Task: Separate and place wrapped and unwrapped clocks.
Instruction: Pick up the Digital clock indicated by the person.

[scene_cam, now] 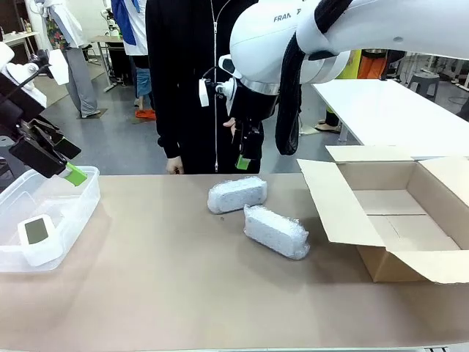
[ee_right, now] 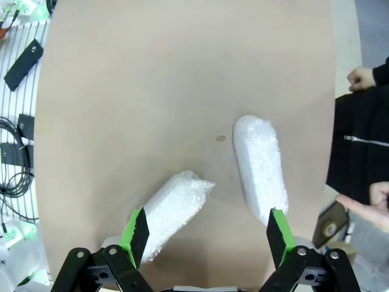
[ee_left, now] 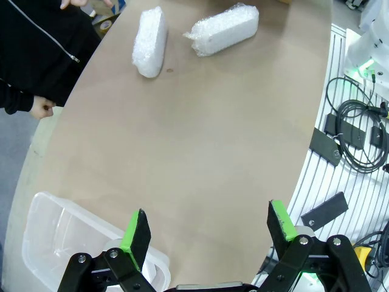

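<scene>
Just left of the cardboard box, near its open flap, the near bundle lies on the counter. The far bundle lies a little farther from the box, towards the person. The right hand hangs over both, fingers spread, grasping nothing. Well apart from the box, the bare clock sits in a clear tub, with the left hand above it, released and empty.
</scene>
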`<state>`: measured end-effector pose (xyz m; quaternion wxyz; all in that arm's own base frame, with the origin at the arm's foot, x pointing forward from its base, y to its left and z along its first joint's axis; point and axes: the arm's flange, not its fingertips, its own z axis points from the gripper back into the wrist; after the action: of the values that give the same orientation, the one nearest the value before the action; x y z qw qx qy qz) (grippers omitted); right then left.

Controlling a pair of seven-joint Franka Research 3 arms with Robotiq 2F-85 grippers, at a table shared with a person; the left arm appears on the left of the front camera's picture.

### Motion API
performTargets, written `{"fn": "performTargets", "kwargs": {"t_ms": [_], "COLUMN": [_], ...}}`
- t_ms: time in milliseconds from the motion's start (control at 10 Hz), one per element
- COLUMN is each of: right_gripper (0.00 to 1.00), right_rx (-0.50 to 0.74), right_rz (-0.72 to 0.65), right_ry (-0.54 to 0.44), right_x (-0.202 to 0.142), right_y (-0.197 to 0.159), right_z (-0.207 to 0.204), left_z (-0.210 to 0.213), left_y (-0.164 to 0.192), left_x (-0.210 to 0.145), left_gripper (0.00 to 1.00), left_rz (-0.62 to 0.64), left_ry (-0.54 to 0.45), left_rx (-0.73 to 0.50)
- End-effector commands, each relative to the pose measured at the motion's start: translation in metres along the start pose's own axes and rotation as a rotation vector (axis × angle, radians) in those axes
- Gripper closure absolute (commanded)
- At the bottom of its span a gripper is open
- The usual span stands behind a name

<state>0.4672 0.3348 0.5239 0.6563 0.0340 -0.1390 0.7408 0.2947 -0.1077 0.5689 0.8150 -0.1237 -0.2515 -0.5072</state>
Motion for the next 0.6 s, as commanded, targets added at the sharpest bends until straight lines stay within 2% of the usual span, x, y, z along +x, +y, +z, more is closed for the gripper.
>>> {"fn": "performTargets", "kwargs": {"t_ms": [0,500], "right_gripper": [0.00,0.00], "right_rx": [0.015,0.034], "right_rz": [0.019,0.055], "right_ry": [0.005,0.047], "right_x": [-0.007,-0.012], "right_y": [-0.023,-0.053], "right_z": [-0.023,-0.087], "left_z": [-0.001,-0.001], "left_y": [-0.002,-0.002], "left_x": [0.001,0.001], "left_gripper": [0.00,0.00], "left_rz": [0.002,0.002], "left_ry": [-0.002,-0.002], "left_rx": [0.013,0.013]}}
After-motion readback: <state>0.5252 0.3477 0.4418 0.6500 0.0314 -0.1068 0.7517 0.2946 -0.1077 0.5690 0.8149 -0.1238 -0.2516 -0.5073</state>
